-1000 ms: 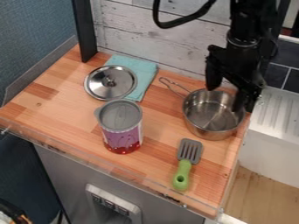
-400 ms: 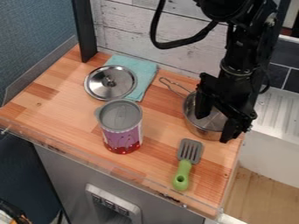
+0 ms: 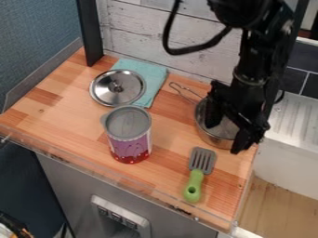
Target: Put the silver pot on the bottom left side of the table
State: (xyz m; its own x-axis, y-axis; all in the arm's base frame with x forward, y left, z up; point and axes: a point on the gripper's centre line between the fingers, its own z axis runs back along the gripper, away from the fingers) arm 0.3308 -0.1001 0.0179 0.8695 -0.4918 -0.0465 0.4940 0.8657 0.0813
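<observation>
Pincer [image 3: 224,138], fingers parted, hangs over the silver pot [image 3: 209,135] near the surface's [image 3: 168,176] right edge; wood separates pot from can [image 3: 129,135].

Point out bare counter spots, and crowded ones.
Free: counter left of the can in view, out to the left edge; also the gap between can and spatula.
Crowded: right rear, gripper at the pot; behind the can, lid overlapping teal cloth.
</observation>
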